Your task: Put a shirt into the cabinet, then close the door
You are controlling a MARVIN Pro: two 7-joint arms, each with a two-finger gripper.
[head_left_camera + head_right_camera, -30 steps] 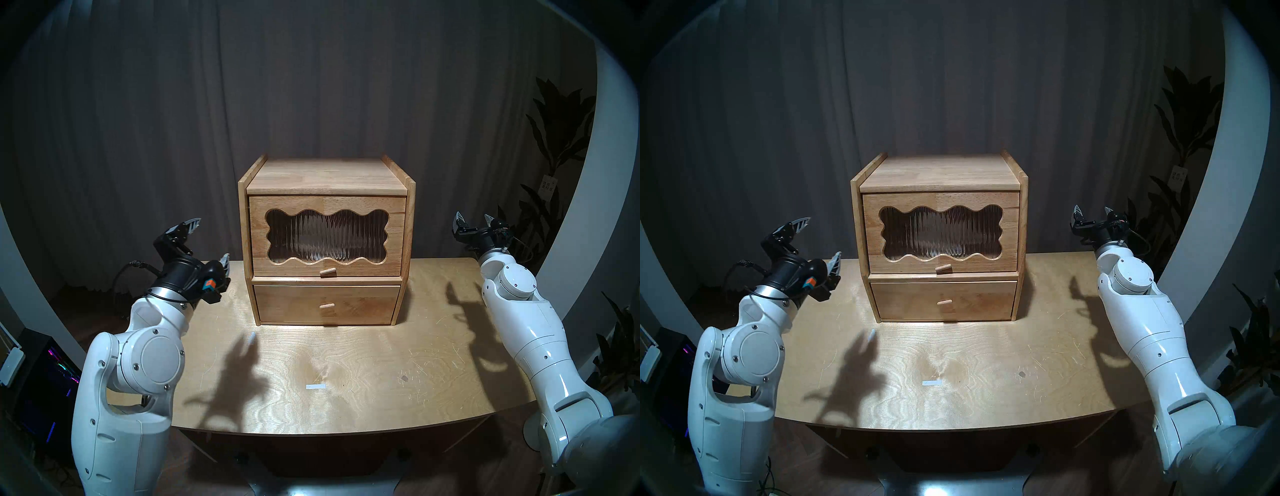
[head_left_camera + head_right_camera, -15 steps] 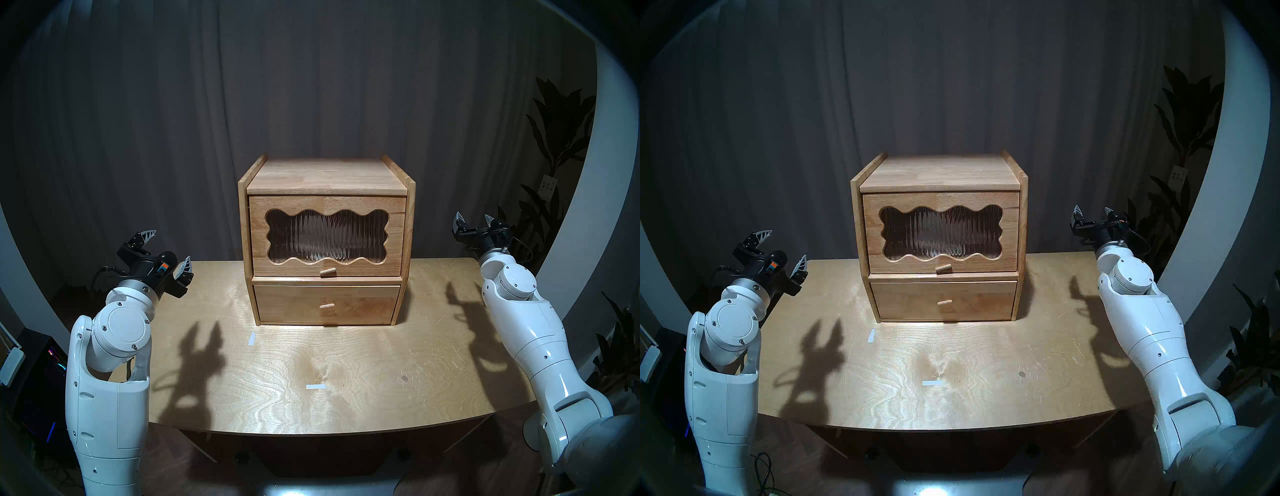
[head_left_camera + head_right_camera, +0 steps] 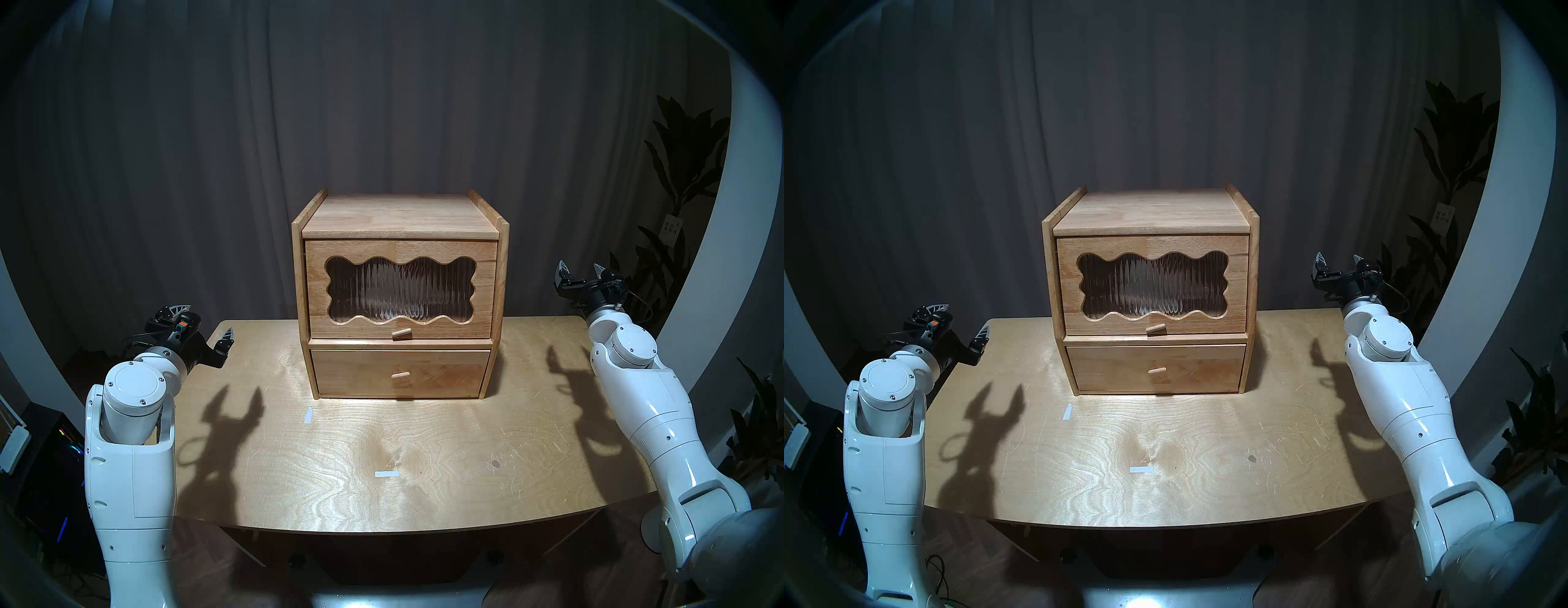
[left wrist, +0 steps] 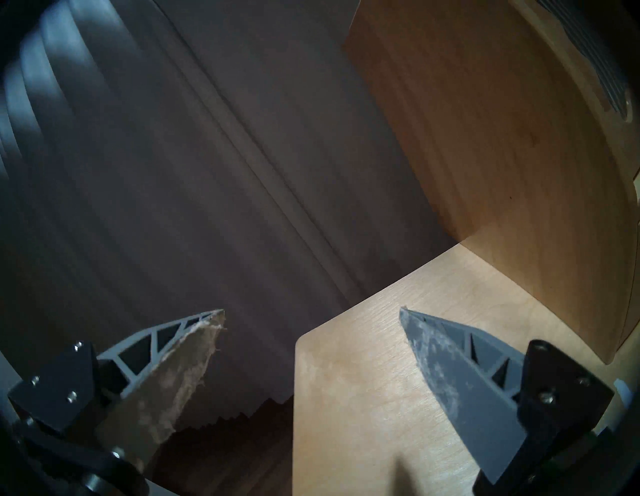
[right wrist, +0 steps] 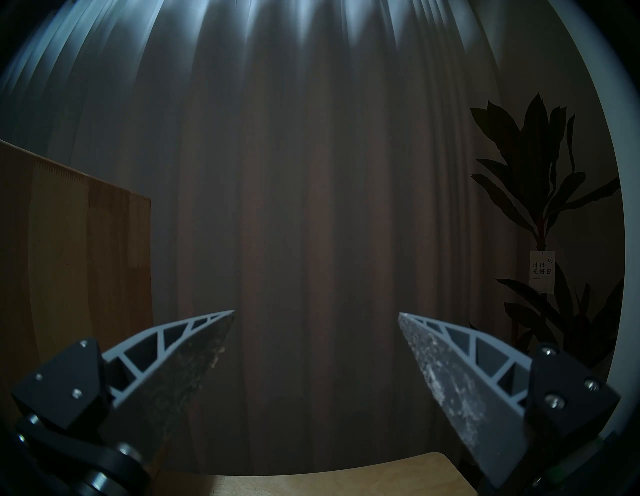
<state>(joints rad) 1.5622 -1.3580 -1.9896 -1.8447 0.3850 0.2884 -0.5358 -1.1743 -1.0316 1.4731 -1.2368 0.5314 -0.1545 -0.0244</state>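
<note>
Left gripper (image 3: pixel 208 319) spread wide, empty, above table (image 3: pixel 424 446) corner; right gripper (image 3: pixel 580 267) likewise, clear of cabinet (image 3: pixel 399 216).

Glossy white arm shells, left arm (image 3: pixel 127 458) lower left of frame, right arm (image 3: pixel 662 429) lower right. Round joint caps ringed with small screws. Black wrist units, silver collar behind. Orange-teal marking atop left gripper (image 3: pixel 206 319); black cable loops beside it. Right gripper (image 3: pixel 580 266): grey ribbed truss fingers (image 5: pixel 180 350), scuffed pads, black screwed mounts.
</note>
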